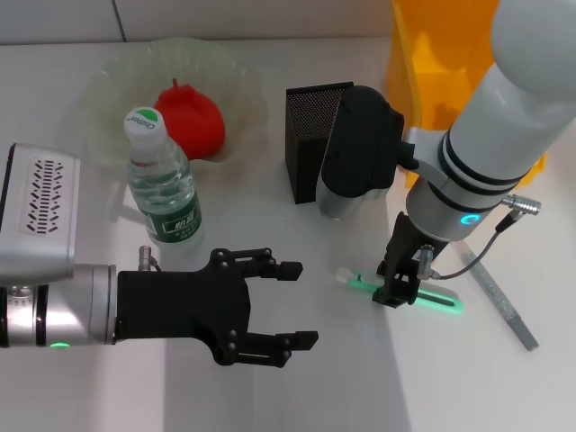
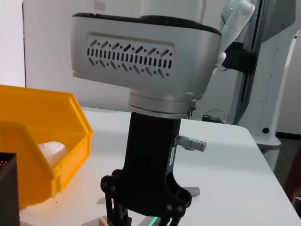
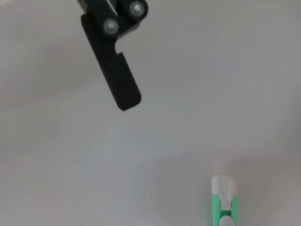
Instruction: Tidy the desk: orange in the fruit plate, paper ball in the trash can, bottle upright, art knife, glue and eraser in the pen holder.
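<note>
The orange (image 1: 191, 119) lies in the fruit plate (image 1: 106, 90) at the back left. The bottle (image 1: 164, 184) stands upright in front of the plate. The pen holder (image 1: 308, 126) stands at the back middle, with the trash can (image 1: 439, 56) to its right. The paper ball (image 2: 51, 150) lies in the trash can (image 2: 70, 155). My right gripper (image 1: 396, 290) is down on a green art knife (image 1: 443, 301) with a white tip (image 3: 222, 202), lying flat on the table. My left gripper (image 1: 290, 304) is open and empty, left of the knife. The eraser shows partly beside my right gripper; the glue is out of view.
A slim grey bar (image 1: 500, 304) lies on the table right of the knife. My right arm's black wrist block (image 1: 360, 148) hangs just in front of the pen holder. The white table (image 1: 297, 396) runs to the front edge.
</note>
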`<move>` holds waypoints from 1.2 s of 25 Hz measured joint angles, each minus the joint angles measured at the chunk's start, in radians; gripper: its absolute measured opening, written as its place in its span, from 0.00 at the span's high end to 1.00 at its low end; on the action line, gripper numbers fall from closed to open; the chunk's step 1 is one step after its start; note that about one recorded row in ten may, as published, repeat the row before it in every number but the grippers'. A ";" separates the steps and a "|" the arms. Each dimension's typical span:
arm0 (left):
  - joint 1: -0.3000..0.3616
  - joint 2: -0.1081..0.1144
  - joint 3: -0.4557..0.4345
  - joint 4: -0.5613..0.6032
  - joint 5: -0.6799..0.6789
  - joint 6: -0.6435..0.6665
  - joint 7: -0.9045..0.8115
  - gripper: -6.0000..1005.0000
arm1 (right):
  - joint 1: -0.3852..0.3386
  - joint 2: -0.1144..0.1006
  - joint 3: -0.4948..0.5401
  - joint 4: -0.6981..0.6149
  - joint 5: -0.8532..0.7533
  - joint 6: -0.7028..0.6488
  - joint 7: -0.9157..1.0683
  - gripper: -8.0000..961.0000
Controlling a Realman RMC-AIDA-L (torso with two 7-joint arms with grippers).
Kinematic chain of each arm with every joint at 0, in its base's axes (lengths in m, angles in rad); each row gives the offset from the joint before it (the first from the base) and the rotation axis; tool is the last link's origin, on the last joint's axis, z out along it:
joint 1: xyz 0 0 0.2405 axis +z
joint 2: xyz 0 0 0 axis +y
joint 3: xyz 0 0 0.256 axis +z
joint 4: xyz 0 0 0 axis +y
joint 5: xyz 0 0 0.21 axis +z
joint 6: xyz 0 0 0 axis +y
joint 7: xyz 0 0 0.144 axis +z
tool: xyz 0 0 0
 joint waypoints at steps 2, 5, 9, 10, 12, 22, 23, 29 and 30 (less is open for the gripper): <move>0.000 0.000 0.000 0.000 0.000 0.000 0.000 0.20 | 0.000 0.000 0.000 0.001 0.001 0.002 -0.001 0.66; 0.000 0.000 0.000 0.000 0.000 0.000 -0.001 0.20 | 0.000 0.000 0.000 0.001 0.002 0.004 -0.001 0.67; 0.000 0.000 0.000 0.000 0.000 0.000 -0.003 0.20 | 0.000 0.001 0.000 0.004 0.001 0.005 -0.001 0.70; 0.000 0.000 0.000 0.000 0.000 0.000 -0.003 0.20 | 0.000 0.001 0.000 0.008 0.001 0.005 -0.001 0.70; 0.000 0.000 0.000 0.000 0.000 0.000 -0.003 0.20 | 0.002 0.001 0.000 0.022 0.001 0.006 -0.002 0.71; 0.004 0.001 -0.006 0.000 0.000 0.001 0.000 0.20 | 0.003 0.000 0.015 0.003 0.005 -0.004 -0.002 0.81; 0.005 0.001 -0.006 0.000 0.000 0.001 -0.001 0.20 | 0.003 0.000 0.015 0.003 0.005 -0.004 -0.002 0.81; 0.008 0.002 -0.007 0.000 -0.001 0.002 0.001 0.20 | -0.017 -0.003 0.142 -0.079 0.006 -0.058 0.004 0.81; 0.008 0.002 -0.007 0.000 -0.001 0.002 0.001 0.20 | -0.023 -0.004 0.172 -0.100 0.006 -0.068 0.004 0.81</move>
